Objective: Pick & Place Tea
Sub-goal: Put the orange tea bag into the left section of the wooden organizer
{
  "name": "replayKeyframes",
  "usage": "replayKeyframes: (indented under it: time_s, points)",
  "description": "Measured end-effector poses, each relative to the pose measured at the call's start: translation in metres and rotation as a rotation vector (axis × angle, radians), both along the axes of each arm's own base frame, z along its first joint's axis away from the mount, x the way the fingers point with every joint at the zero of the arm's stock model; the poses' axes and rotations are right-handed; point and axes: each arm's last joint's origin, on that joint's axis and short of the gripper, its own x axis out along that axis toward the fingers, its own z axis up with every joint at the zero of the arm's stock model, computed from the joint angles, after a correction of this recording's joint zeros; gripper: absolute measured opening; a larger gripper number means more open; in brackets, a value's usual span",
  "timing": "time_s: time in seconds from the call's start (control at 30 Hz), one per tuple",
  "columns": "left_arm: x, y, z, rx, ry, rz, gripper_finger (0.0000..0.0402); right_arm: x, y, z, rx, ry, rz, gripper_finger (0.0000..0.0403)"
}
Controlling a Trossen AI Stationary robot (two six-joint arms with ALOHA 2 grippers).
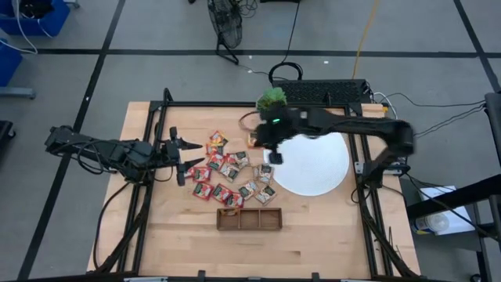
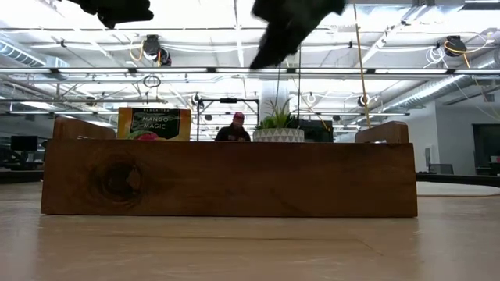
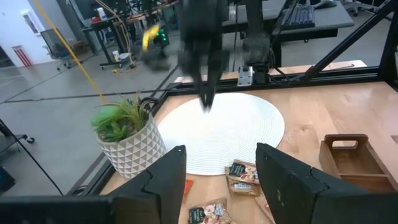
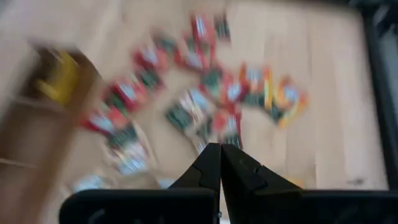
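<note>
My right tool (image 4: 219, 155) hangs pinched together, empty, over the tea (image 4: 205, 93) mid-worktop; left tool (image 1: 178, 154) waits apart. Sachets look light, thin, slippery: pinch an edge.

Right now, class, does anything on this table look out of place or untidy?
Yes. The tea sachets lie scattered in a loose heap on the bare wood beside the white disc, some overlapping. One yellow sachet already sits in the wooden tray.

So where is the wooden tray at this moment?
In the high view the wooden tray lies near the table's front edge, just below the scattered tea sachets and left of the white disc.
</note>
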Motion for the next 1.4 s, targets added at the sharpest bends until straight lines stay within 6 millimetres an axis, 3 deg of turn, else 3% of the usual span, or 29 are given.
replayKeyframes:
  time_s: [0.13,0.27,0.4,0.53,0.7,0.83,1.0,1.17,1.27,1.4]
  points:
    - [0.0,0.0,0.0,-0.004,-0.004,0.001,0.0196,-0.053,0.009,0.001,-0.013,-0.18,-0.042,0.0]
    - [0.001,0.0,0.006,0.058,-0.049,-0.005,0.0196,-0.108,0.021,-0.02,-0.065,-0.377,-0.083,0.0]
    - [0.004,0.0,0.019,0.005,-0.186,0.007,0.0196,-0.151,0.028,-0.045,-0.121,-0.557,-0.203,0.0]
    - [0.003,0.001,0.031,-0.036,-0.312,0.011,0.0196,-0.178,0.035,-0.062,-0.135,-0.673,-0.215,0.0]
    - [0.011,0.003,0.02,-0.04,-0.232,0.084,0.0195,-0.194,0.04,-0.071,-0.169,-0.739,-0.207,0.0]
    - [0.045,0.03,-0.005,-0.158,-0.08,0.269,0.0195,-0.2,0.041,-0.078,-0.177,-0.762,-0.206,0.0]
    - [0.108,0.086,-0.043,-0.402,0.227,0.19,0.0195,-0.203,0.042,-0.086,-0.201,-0.761,-0.198,0.0]
    - [0.168,0.128,-0.064,-0.432,0.495,0.07,0.0204,-0.204,0.042,-0.095,-0.199,-0.736,-0.197,0.0]
    - [0.197,0.141,-0.071,-0.347,0.694,0.064,0.0226,-0.205,0.042,-0.099,-0.198,-0.726,-0.197,0.0]
    - [0.227,0.14,-0.085,-0.245,0.931,0.055,0.0263,-0.205,0.043,-0.101,-0.2,-0.718,-0.195,0.0]
